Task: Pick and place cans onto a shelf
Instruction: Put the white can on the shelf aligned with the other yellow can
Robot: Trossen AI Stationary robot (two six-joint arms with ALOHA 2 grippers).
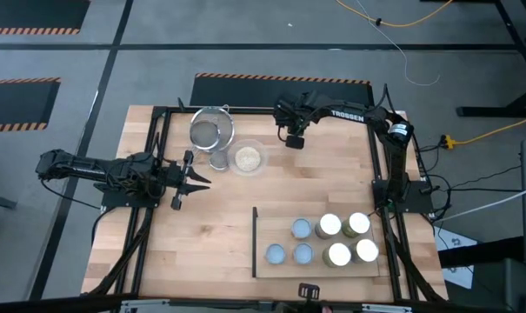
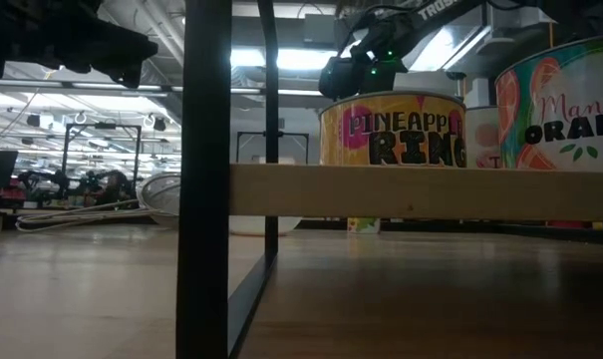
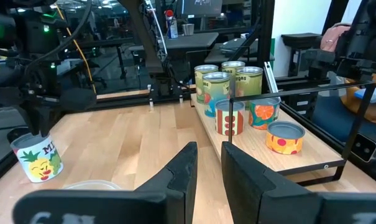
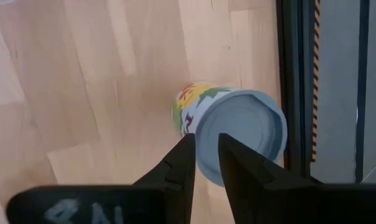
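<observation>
Several cans (image 1: 329, 226) with pale blue or shiny tops stand upright on the light-wood shelf (image 1: 284, 236), which has a dark upright edge on its left side; they also show in the left wrist view (image 3: 231, 93) and the low view (image 2: 391, 130). One more can (image 4: 237, 134), with a pineapple label and a pale blue top, stands on the table near the far edge (image 3: 38, 158). My right gripper (image 4: 205, 146) points down right above this can, fingers close together over its top. My left gripper (image 3: 207, 165) is at the table's left, level, slightly open and empty. My right gripper stands over the top (image 4: 243, 124) of the lone can from above, pointing down. Its fingers are not around the can's sides. I cannot tell whether their tips touch the top. The can stands upright on the table.
A metal mesh strainer (image 1: 212, 130) and a clear glass bowl of grains (image 1: 248, 158) sit at the far left of the table's middle. A black frame rail (image 4: 293, 81) runs close behind the lone can. Bare wood lies between my left gripper and the shelf.
</observation>
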